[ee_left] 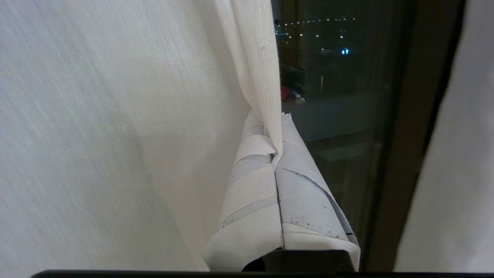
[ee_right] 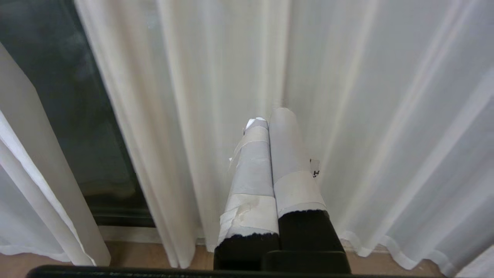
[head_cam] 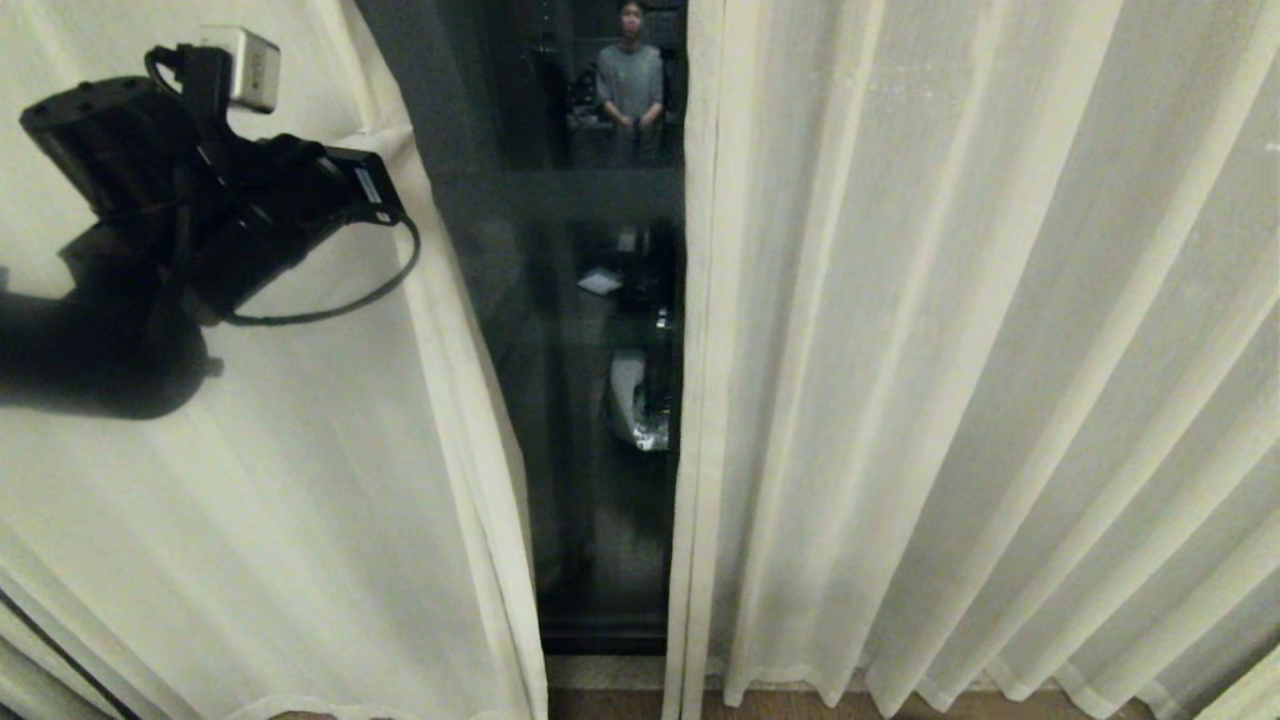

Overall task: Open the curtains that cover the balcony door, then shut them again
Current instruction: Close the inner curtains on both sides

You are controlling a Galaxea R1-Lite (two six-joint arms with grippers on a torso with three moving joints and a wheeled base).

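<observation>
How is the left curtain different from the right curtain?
The left curtain is pinched at its edge by the left end effector and pulled slantwise; the right curtain hangs straight, ungripped. The left curtain looks stretched smooth, while the right curtain keeps many pleats. Both are cream-white and reach the floor.

**Black arm, tape-wrapped fingers**

The left arm (head_cam: 190,210) is seen in the head view as a chunky matte-black housing. A small white box-shaped module (head_cam: 250,65) is mounted on top, and a thin black cable (head_cam: 340,305) is looped beneath it. A white label is fixed near the front end. The left gripper (ee_left: 278,170) and the right gripper (ee_right: 270,127) are made of black fingers wrapped in grey and off-white tape, scuffed and peeling. A small dark mark, possibly a letter, is printed on the right one.
</observation>
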